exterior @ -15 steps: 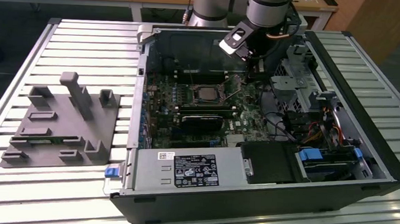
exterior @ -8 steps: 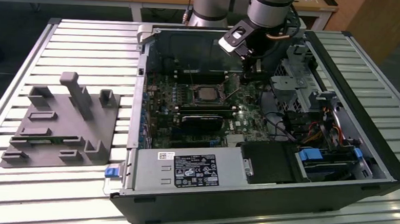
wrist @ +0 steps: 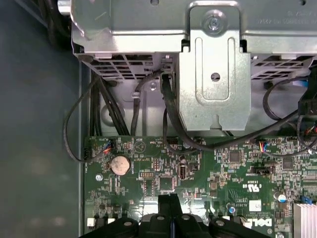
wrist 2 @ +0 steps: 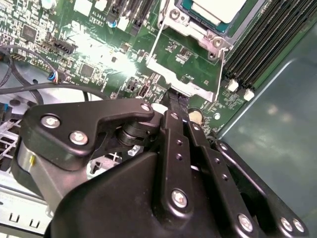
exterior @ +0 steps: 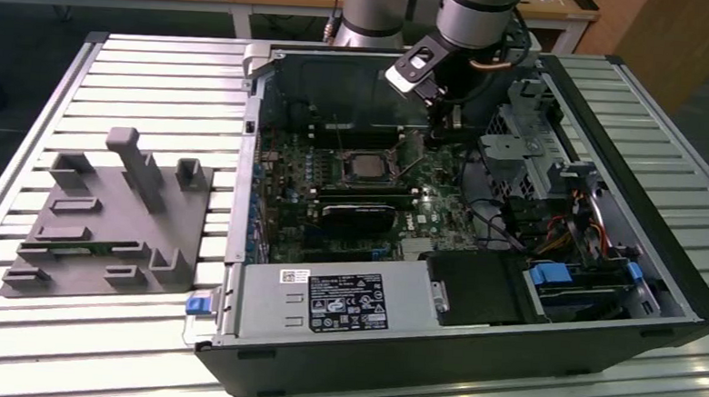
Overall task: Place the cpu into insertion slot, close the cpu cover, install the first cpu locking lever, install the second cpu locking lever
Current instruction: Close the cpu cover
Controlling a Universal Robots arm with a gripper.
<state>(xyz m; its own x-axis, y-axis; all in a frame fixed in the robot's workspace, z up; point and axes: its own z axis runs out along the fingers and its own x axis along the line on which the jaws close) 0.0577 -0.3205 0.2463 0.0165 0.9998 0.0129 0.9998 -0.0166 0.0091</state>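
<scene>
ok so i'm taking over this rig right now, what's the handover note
Gripper: shut, holding nothing, tips low over the motherboard at the socket's edge.
cpu: seated in the socket.
cpu cover: still open, swung out from the socket.
Done: cpu placed.
Left: close the cpu cover, then the two locking levers. A thin wire lever runs beside the socket; I cannot tell whether it is latched.
</scene>
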